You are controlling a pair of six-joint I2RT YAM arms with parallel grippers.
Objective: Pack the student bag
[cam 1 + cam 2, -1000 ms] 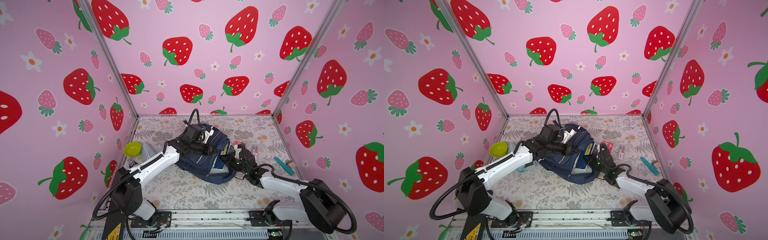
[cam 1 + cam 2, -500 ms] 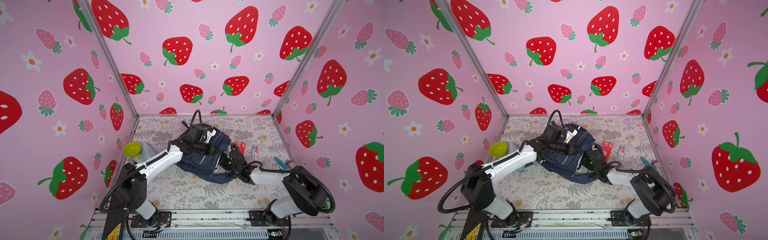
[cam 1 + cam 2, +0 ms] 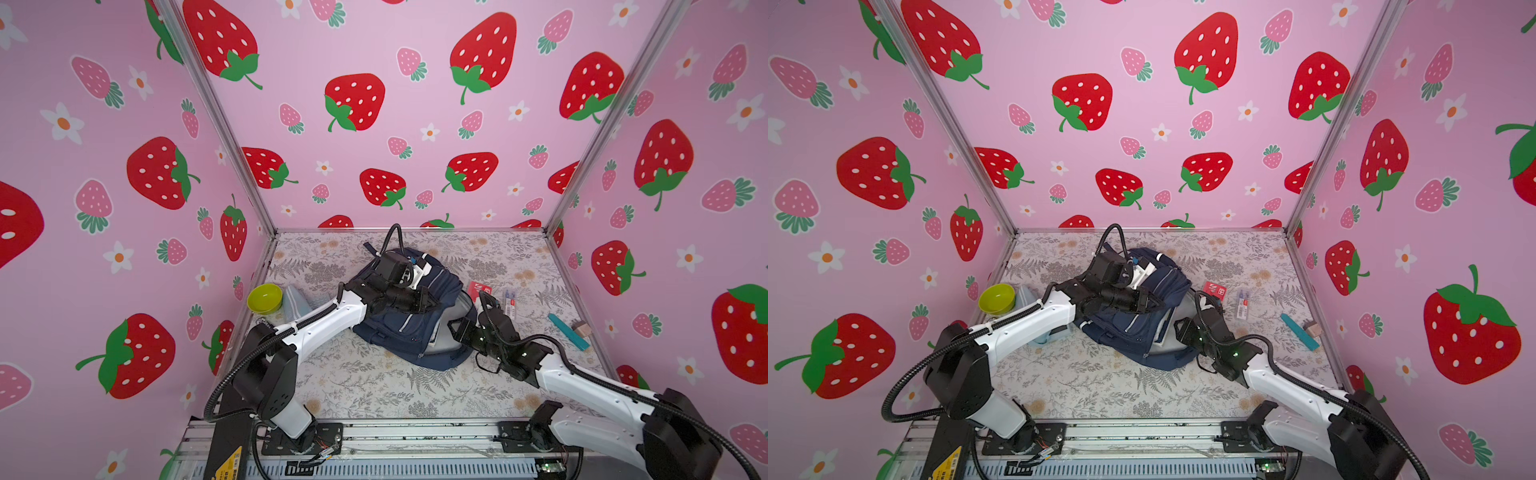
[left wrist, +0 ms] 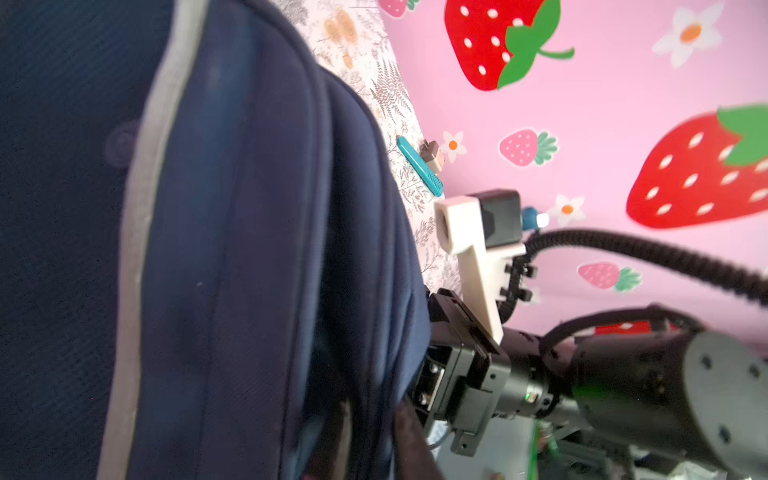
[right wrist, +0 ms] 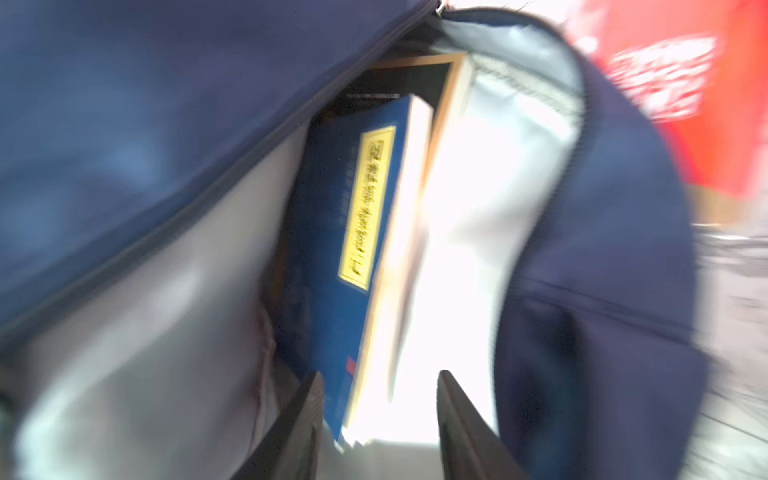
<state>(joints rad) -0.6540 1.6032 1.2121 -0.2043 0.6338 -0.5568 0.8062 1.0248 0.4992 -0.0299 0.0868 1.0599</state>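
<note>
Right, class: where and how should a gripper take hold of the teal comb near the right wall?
Probably pinch the teal comb across its narrow width, far half, from straight above: it lies flat on the table, and a tan block crowds its near end.

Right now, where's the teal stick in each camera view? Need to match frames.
Top view: teal stick lies far right, well clear of the student bag, with a small brown block beside it.
Top view: same spot, block beside it.
Left wrist: seen just past the bag's edge, block next to it.
Right wrist: not in it.
Shared landmark: the navy student bag, in all four views.
</note>
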